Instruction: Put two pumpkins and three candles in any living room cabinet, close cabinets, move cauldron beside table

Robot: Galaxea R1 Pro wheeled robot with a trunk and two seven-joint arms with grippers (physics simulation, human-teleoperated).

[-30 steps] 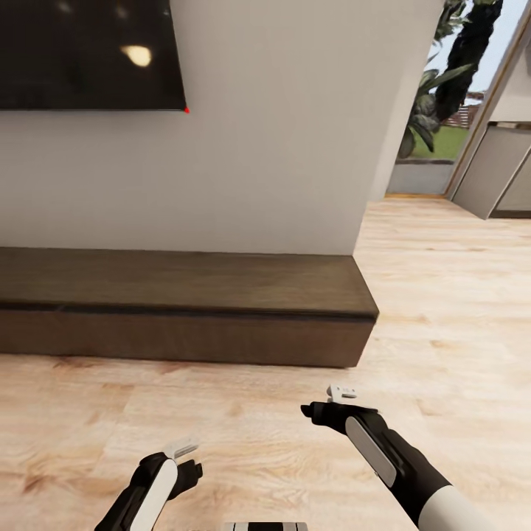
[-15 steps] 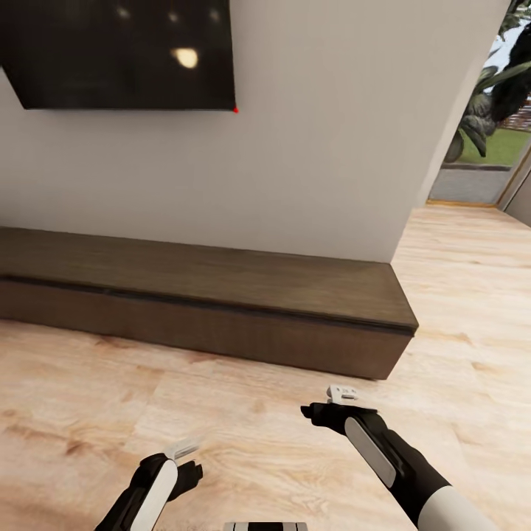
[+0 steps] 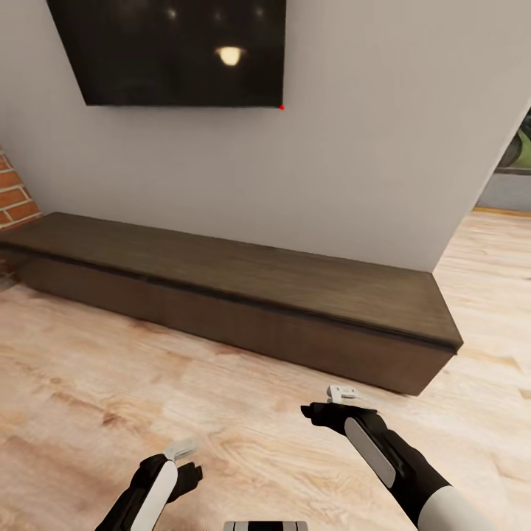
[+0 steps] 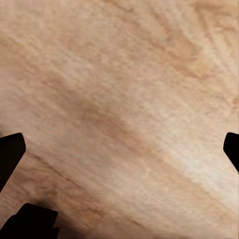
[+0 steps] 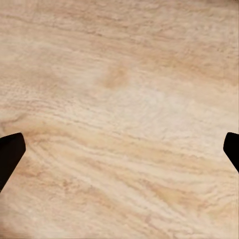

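Fingers spread wide on both arms, nothing between them: dark tips at the two edges of the left wrist view [image 4: 11, 154] and of the right wrist view [image 5: 11, 152], bare wooden floor [image 4: 124, 109] beneath. Seen from the head, left gripper [image 3: 184, 451] low beside the trunk, right gripper [image 3: 333, 402] held further forward and higher.

Ahead, the cabinet [image 3: 243, 295]: long, low, dark brown, flat against the white wall [image 3: 369, 147], running on a slant from the brick corner [image 3: 15, 192] at the left to its near end at the right. Every front flush, no drawer standing out, top bare. Above it, a black screen [image 3: 177, 51] on the wall. No pumpkins, candles, cauldron or tabletop to be found from here.

Judged from that: a travelling or searching step, hands empty, nothing yet to stow. Next move calls either for turning away to find a pumpkin or candle elsewhere in the room, or for closing on the cabinet and pulling one drawer open to make ready. Handleless fronts likely to need a fingertip hooked under the dark seam below the top, so a low, level approach.

Both forearms bent and carried low over the floor, well short of the cabinet, wrists pitched downward, right forearm angled in from the right.
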